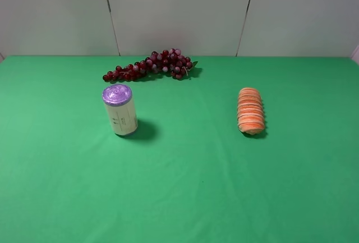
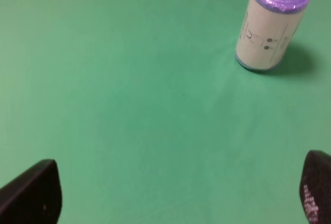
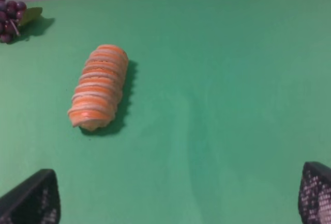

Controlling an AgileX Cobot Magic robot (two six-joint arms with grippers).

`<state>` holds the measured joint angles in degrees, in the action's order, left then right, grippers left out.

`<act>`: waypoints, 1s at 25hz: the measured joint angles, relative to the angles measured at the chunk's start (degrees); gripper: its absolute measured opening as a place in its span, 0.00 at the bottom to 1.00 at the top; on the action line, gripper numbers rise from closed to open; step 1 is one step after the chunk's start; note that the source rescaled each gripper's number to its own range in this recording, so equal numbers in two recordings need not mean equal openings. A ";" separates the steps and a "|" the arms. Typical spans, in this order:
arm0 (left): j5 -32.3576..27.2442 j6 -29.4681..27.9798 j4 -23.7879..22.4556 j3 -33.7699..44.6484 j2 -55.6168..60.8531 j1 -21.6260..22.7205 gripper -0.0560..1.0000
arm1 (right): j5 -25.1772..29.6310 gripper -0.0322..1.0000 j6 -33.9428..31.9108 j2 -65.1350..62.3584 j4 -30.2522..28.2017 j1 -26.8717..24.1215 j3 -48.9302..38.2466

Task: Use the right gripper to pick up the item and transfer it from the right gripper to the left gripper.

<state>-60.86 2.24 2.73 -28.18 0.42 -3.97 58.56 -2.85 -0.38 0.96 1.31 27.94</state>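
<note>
The item, an orange loaf-like toy with cream ridges [image 1: 251,111], lies on the green table right of centre, lengthwise front to back. It also shows in the right wrist view [image 3: 99,87]. My right gripper [image 3: 178,198] is open; its fingertips [image 3: 33,198] frame the bare cloth short of the item and hold nothing. My left gripper [image 2: 181,195] is open and empty, its fingertips [image 2: 33,195] wide apart over bare cloth, some way from the can. Neither arm shows in the exterior high view.
A cream can with a purple lid [image 1: 119,110] stands upright left of centre, also in the left wrist view [image 2: 270,23]. A dark red grape bunch [image 1: 151,65] lies at the back. A white wall [image 1: 179,13] bounds the table's far edge.
</note>
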 joint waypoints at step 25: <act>0.00 0.00 0.00 0.00 0.00 0.00 0.91 | 0.00 1.00 0.00 0.00 0.00 0.00 0.00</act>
<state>-60.86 2.24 2.73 -28.18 0.42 -3.97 58.56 -2.85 -0.38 0.96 1.31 27.94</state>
